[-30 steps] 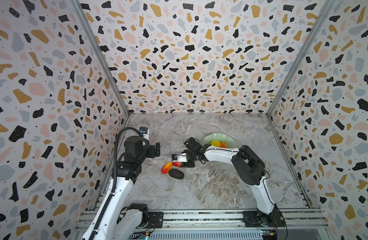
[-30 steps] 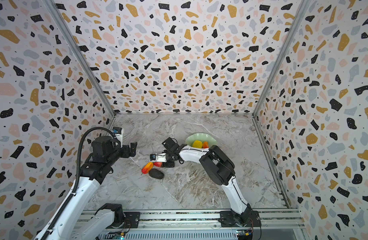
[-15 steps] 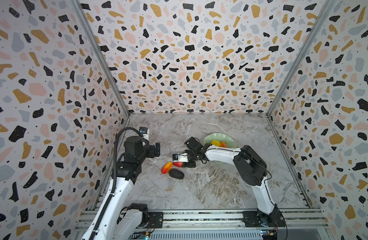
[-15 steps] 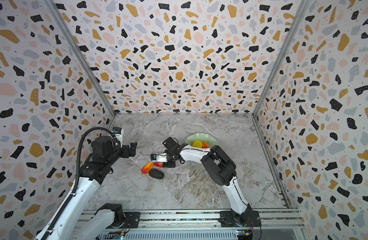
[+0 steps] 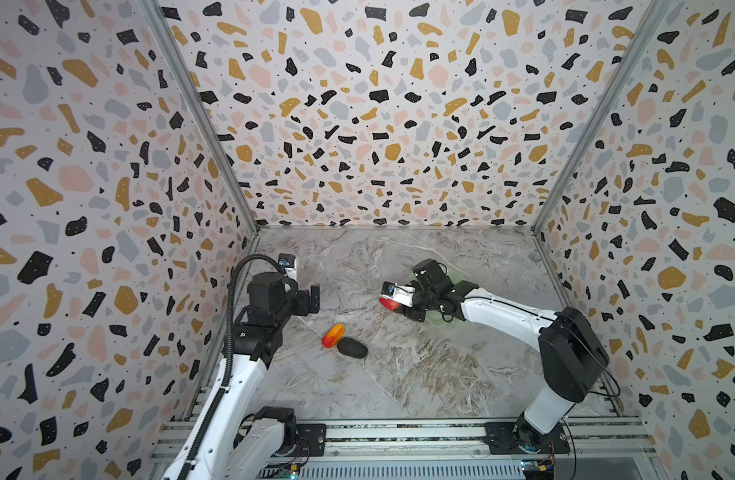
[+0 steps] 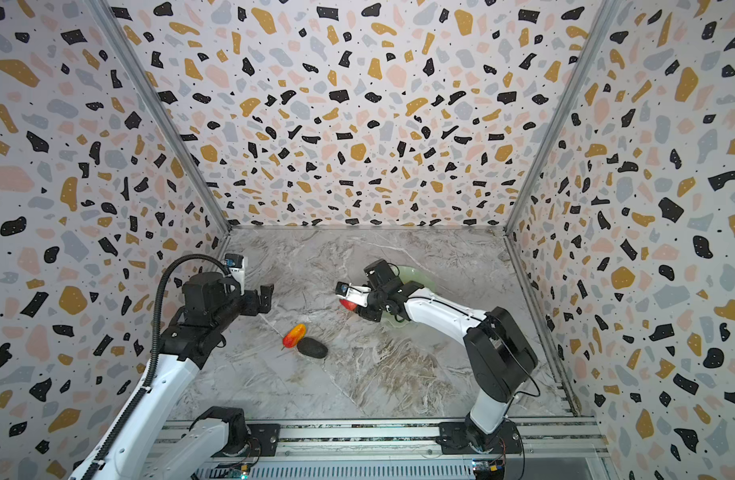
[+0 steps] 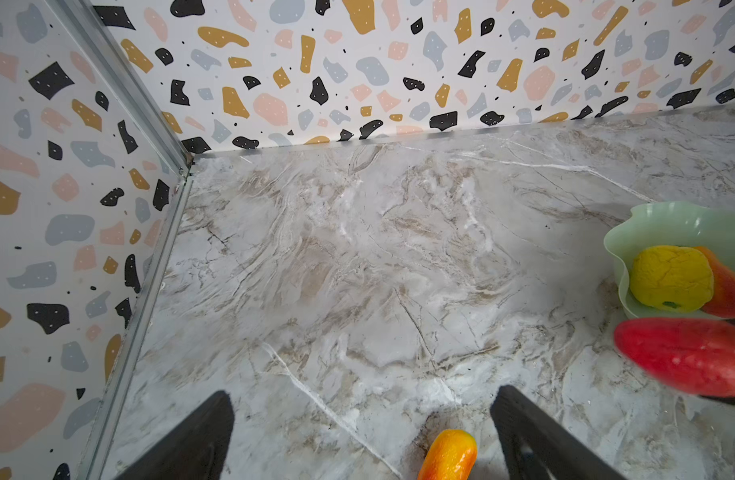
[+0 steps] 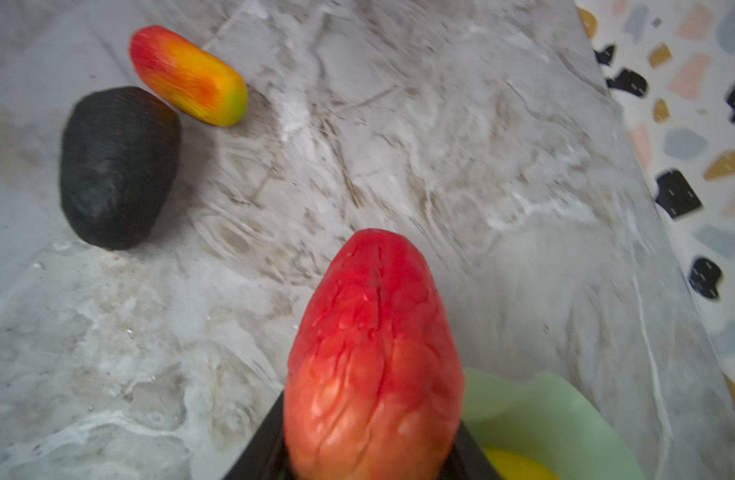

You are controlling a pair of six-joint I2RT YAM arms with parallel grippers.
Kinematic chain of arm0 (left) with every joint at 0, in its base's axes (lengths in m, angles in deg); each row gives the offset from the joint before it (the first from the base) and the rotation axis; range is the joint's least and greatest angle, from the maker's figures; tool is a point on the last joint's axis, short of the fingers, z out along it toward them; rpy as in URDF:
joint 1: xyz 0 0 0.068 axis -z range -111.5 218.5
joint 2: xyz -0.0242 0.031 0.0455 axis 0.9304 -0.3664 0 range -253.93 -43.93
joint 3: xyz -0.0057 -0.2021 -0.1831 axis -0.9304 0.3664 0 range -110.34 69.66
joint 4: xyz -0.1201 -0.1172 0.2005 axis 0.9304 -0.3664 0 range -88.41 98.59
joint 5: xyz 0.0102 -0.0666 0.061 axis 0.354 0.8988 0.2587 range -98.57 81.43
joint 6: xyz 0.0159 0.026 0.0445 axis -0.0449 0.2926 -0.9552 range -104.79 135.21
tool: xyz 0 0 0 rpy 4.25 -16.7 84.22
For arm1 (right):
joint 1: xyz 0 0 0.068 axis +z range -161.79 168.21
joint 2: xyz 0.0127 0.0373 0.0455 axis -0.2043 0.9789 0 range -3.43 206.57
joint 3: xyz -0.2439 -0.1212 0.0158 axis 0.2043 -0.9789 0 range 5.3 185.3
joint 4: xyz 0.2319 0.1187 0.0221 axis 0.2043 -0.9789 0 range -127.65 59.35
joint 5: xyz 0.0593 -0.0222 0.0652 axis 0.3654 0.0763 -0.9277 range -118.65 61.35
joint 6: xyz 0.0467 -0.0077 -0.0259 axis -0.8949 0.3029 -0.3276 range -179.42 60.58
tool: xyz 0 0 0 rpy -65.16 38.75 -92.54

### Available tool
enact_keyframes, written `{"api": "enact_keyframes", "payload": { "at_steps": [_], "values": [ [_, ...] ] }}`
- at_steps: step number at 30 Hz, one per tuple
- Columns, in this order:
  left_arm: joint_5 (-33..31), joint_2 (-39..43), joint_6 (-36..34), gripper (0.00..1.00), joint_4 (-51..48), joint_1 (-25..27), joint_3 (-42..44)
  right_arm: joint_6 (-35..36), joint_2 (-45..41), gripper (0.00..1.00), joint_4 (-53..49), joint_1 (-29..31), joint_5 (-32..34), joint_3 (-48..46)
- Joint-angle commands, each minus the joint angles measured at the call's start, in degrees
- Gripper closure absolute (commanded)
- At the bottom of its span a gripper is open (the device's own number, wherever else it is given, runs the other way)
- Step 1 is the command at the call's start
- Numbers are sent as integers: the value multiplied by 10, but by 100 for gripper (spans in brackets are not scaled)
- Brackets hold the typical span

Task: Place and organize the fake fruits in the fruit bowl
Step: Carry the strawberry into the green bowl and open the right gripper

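Right gripper [image 8: 370, 453] pinches a red plastic mango [image 8: 374, 345] | fruit juts forward from the jaws, beside the rim of the pale mint-green scalloped bowl [image 7: 619, 245] | left gripper [image 7: 357, 436] spread wide above marble tabletop [image 7: 357, 270]

The table [image 5: 419, 374] is a grey, marble-patterned surface. Left of its middle lie a red-orange mango [image 5: 333, 335] and a dark avocado [image 5: 352, 348], side by side and touching or nearly so. The mint-green fruit bowl [image 7: 656, 220] stands farther back to the right, apart from them.

Bright even light, soft shadows; blurry close-up mango [image 8: 374, 357] in right wrist view.
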Motion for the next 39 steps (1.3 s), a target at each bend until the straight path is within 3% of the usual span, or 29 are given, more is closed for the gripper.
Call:
{"api": "enact_keyframes", "payload": {
  "at_steps": [1, 6, 13, 26, 33, 39],
  "values": [
    [6, 4, 3, 0, 22, -3, 5, -89, -63, 73, -8, -21, 106, -33],
    [11, 5, 5, 0, 23, -3, 5, -155, -122, 72, -35, -64, 208, -68],
    [14, 8, 5, 0, 23, -3, 6, -197, -158, 71, -49, -111, 270, -109],
    [30, 13, 7, 0, 27, -3, 6, -215, -114, 69, -24, -139, 252, -144],
    [31, 13, 7, 0, 29, -3, 6, -210, -95, 60, -6, -146, 249, -143],
    [30, 9, 7, 0, 28, -3, 5, -206, -92, 47, 5, -149, 250, -148]
  ]
}}
